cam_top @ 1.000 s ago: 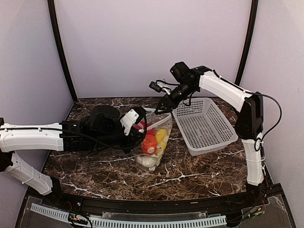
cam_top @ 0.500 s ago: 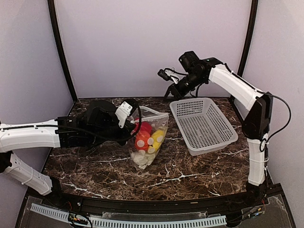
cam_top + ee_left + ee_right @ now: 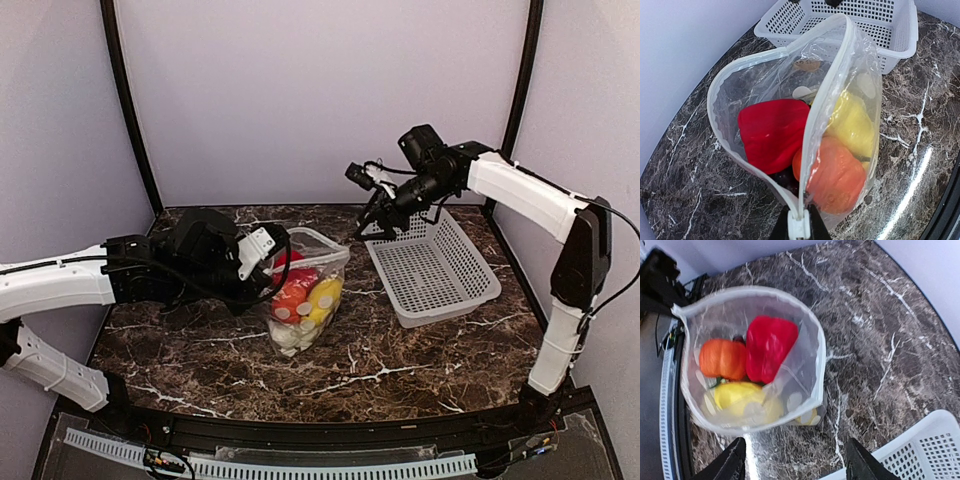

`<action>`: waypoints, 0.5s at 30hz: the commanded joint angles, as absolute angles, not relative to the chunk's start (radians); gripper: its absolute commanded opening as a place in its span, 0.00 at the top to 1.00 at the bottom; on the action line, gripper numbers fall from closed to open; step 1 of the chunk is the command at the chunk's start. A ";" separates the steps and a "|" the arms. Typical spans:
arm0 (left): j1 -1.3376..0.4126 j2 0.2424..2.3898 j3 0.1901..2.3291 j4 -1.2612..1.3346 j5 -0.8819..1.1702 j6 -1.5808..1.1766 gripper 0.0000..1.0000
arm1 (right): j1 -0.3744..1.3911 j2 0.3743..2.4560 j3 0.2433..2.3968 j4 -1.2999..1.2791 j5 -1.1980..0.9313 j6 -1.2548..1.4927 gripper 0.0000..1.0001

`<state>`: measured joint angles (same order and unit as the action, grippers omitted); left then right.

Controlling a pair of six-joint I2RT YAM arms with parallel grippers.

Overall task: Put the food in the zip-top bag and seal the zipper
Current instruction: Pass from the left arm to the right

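One corner of zipper (image 3: 812, 115) pinched in left tool (image 3: 799, 227); right tool (image 3: 797, 462) released, seemingly over basket (image 3: 940, 437).

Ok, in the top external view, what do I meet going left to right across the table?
left arm's white forearm → zip-top bag holding the food → white mesh basket → right arm's upright link

White shells, black joints and wrists on left arm (image 3: 60, 285) and right arm (image 3: 520, 190). Thin black cable (image 3: 620, 213) beside right elbow. Right gripper (image 3: 796, 452): black fingers.
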<state>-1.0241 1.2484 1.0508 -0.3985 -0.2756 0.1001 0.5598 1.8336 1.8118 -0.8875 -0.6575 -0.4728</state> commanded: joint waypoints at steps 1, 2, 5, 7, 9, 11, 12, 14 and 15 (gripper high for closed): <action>-1.015 1.186 1.017 -0.439 -0.261 0.126 0.99 | 0.525 1.807 1.680 -0.732 -0.726 -0.744 0.33; -1.013 1.174 1.009 -0.422 -0.260 0.124 0.99 | 0.525 1.822 1.684 -0.726 -0.737 -0.768 0.33; -1.009 1.161 0.980 -0.343 -0.263 0.119 0.99 | 0.525 1.885 1.736 -0.725 -0.783 -0.801 0.33; -1.005 1.160 0.970 -0.303 -0.269 0.121 0.99 | 0.530 1.931 1.781 -0.721 -0.803 -0.804 0.32; -1.001 1.165 0.973 -0.280 -0.278 0.125 0.99 | 0.541 1.975 1.825 -0.736 -0.821 -0.828 0.31; -0.997 1.173 0.984 -0.273 -0.293 0.130 0.99 | 0.553 2.008 1.850 -0.747 -0.836 -0.867 0.31; -0.994 1.178 0.991 -0.268 -0.306 0.132 0.99 | 0.559 2.022 1.856 -0.753 -0.841 -0.884 0.31; -0.985 1.179 0.993 -0.261 -0.319 0.140 0.99 | 0.573 2.044 1.866 -0.753 -0.844 -0.901 0.30; -0.982 1.179 0.992 -0.256 -0.321 0.142 0.99 | 0.577 2.055 1.869 -0.751 -0.845 -0.906 0.30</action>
